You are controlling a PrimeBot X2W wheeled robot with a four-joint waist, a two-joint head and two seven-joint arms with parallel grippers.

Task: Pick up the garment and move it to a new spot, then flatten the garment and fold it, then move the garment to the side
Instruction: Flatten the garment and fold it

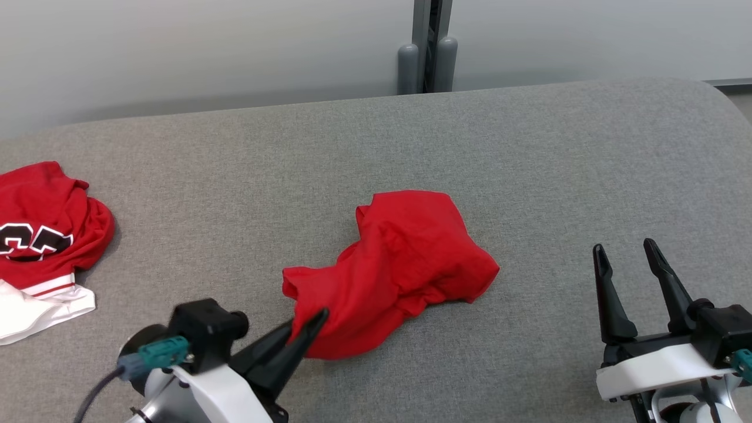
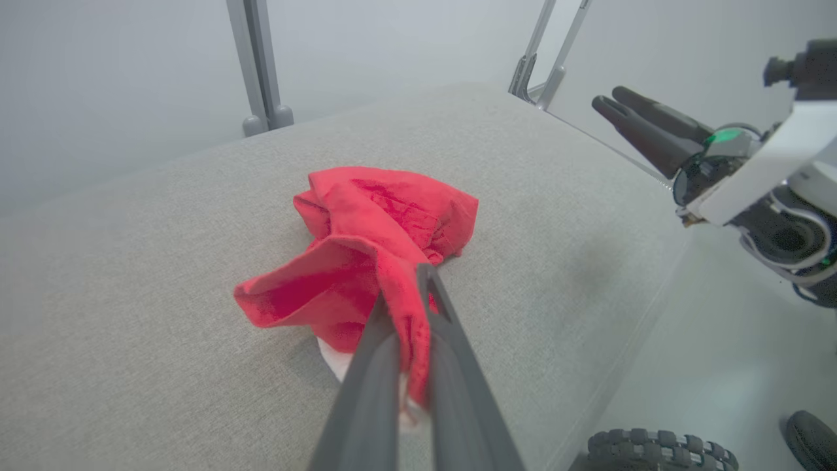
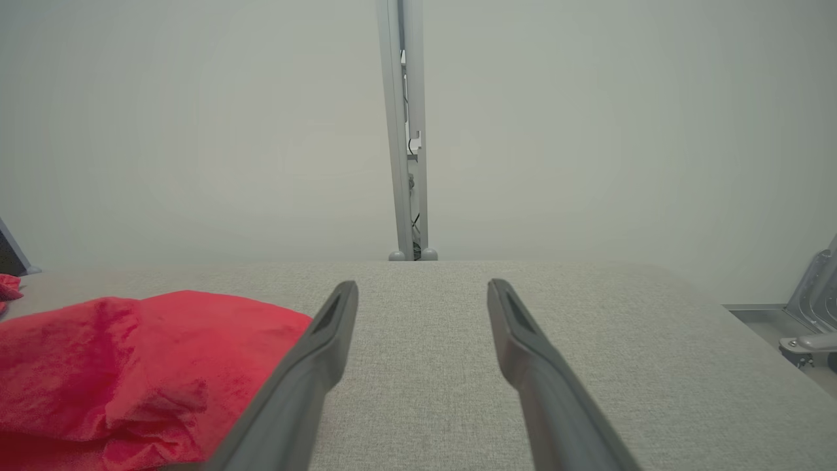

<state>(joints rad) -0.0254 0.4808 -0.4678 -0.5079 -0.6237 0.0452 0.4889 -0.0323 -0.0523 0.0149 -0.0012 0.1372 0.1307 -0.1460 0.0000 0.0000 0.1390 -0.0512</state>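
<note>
A grey fabric-covered table (image 1: 529, 147) carries a crumpled red garment (image 1: 405, 258) near its middle and a red and white jersey (image 1: 41, 235) at its left edge.

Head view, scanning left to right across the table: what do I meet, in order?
Red-and-white jersey → left gripper, shut on the garment's near edge → red garment → right gripper, open.
</note>
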